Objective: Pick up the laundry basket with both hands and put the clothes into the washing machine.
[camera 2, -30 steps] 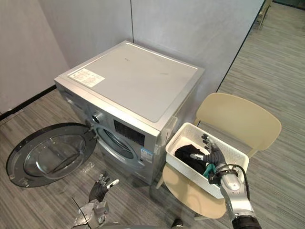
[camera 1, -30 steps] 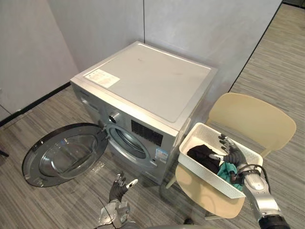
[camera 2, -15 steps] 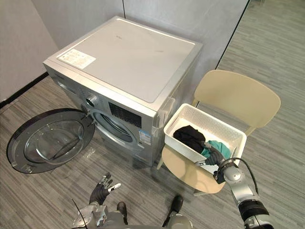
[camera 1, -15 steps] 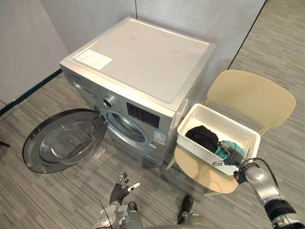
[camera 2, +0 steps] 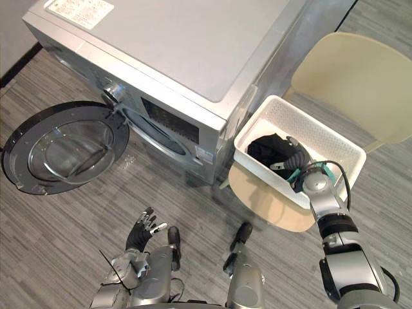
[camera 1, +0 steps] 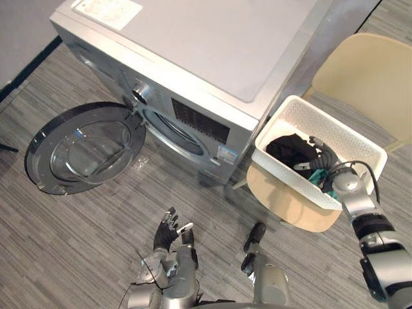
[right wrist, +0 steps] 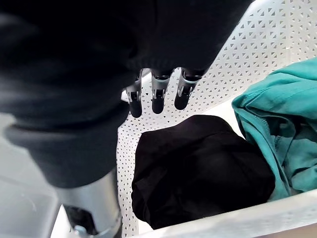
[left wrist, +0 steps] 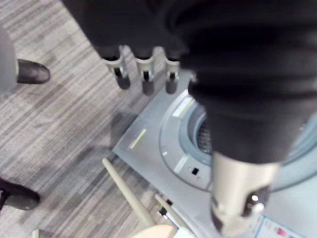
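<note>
Label (camera 1: 106,9) on washing machine (camera 1: 212,51) top, unreadable tbh. Right hand (camera 1: 320,156) relaxed open inside laundry basket (camera 1: 290,177), just over clothes (right wrist: 198,163); left hand (camera 1: 166,233) open too.

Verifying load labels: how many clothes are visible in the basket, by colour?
Black garment: 1
Teal garment: 1
Total visible in the white basket: 2

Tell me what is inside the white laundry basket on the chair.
A black garment and a teal garment lie in the laundry basket, with the open right robot hand over them. Anything under the clothes, and the basket floor beneath them, is covered.
</note>
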### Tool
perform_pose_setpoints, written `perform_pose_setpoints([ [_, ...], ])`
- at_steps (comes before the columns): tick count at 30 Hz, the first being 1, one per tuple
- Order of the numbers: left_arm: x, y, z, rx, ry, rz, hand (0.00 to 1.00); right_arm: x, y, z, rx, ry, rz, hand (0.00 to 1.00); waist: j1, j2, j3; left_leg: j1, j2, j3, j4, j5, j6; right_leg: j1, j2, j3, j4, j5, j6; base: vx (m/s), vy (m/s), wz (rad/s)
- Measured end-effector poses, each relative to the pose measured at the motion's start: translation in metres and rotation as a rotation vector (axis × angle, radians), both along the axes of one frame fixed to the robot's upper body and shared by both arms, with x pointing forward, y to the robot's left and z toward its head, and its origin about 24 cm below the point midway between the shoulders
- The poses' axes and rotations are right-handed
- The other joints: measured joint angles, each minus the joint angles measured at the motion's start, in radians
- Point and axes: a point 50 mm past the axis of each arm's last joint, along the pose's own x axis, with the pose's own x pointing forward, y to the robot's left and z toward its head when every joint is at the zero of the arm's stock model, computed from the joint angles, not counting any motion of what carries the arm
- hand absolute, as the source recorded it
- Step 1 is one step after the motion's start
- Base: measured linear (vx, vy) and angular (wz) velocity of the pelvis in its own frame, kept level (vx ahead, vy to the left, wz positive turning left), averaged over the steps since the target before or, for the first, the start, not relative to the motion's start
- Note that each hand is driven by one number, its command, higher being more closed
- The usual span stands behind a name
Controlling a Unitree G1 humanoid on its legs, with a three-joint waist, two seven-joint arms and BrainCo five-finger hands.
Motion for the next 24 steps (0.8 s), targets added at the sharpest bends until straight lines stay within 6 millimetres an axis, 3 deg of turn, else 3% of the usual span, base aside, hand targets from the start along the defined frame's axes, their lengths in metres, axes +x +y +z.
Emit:
perform_pose_setpoints([
  [7,0.005,-0.002,0.006,-0.014,-0.028,0.027,0.0,0.012,-0.02,0.032,-0.004,-0.061,-0.092,0.0,0.024,0.006,0.047,-0.075,0.0,-0.006,0.039,-0.006,0.01,-0.059,-0.011,-0.001,0.024,0.002,-0.002,-0.04,0.045,0.01],
  [20,0.02,-0.01,0.018,-0.052,-0.082,0.052,0.0,0.019,-0.064,0.109,0.103,-0.236,-0.314,0.0,0.024,0.03,0.084,-0.234,0.0,-0.026,0.098,-0.007,0.012,-0.196,-0.018,-0.007,0.051,0.008,-0.009,0.01,0.018,0.0],
  [24,0.029,-0.018,0.024,-0.07,-0.109,0.051,0.0,0.014,-0.076,0.106,0.133,-0.219,-0.365,0.0,0.027,0.053,0.098,-0.275,-0.001,-0.043,0.112,-0.009,0.015,-0.221,-0.018,-0.022,0.053,0.008,-0.009,0.02,0.029,0.06],
])
